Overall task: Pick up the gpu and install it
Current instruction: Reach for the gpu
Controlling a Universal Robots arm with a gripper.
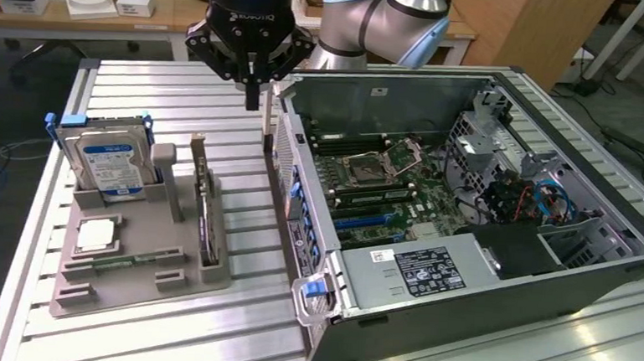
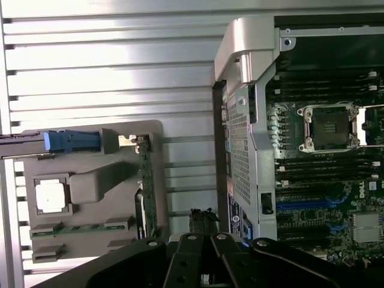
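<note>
The gpu (image 1: 201,198) stands on edge in the holder (image 1: 125,282) on the bench (image 1: 138,77); probably light, stiff and fragile, it is best pinched by its top edge, while the clenched, empty jaws hang near the case (image 1: 394,97).

The arm (image 1: 366,15) runs off the exterior view's top edge, and the gripper (image 1: 250,101) hides part of the table (image 1: 137,85) behind it. The gpu (image 1: 201,202) stands edge-on in the tray (image 1: 125,293), so we cannot make out its faces. In the wrist view the gripper's linkage covers one end of the gpu, while the hard drive (image 2: 60,141) and the computer case (image 2: 240,150) both run out of frame. We cannot read the power supply (image 1: 423,271) label.
</note>
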